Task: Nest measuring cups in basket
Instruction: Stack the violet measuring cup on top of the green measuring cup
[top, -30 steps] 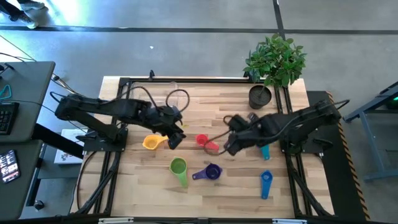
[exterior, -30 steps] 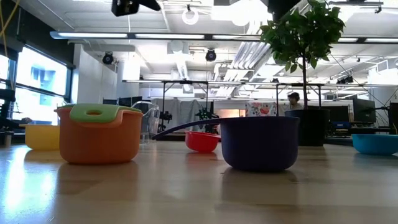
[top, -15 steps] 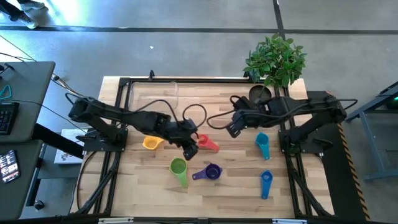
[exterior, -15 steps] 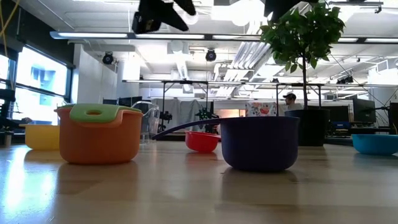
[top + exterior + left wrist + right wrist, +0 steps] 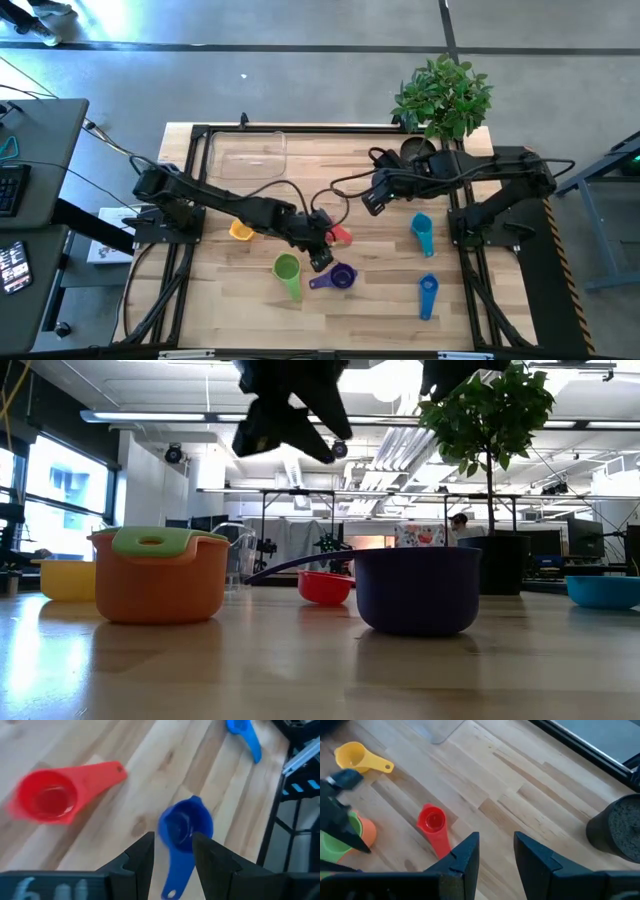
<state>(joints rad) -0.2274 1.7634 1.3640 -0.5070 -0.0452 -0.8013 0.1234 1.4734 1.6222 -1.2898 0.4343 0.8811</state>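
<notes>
The left gripper [image 5: 322, 258], fingers spread and empty, is hanging just over the purple cup [image 5: 342, 277] near the table's front, lining up a grab; next, lowering and closing before carrying it to the basket [image 5: 246, 154] at the far-left corner, while the right gripper [image 5: 372, 203] is waiting open mid-table.

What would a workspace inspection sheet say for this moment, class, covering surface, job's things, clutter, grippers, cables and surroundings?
Surface: pale wooden plank table, dark frame rails.
Job's things: clear rectangular plastic basket holds no cups; yellow plastic cup, red plastic cup, green plastic cup over an orange one, purple plastic cup, teal plastic cup and blue plastic cup lie apart.
Clutter: dark round plant pot.
Grippers: left gripper open above purple cup; right gripper open, raised.
Cables: black cable loops along both arms.
Surroundings: grey floor, desk with keyboard.
</notes>
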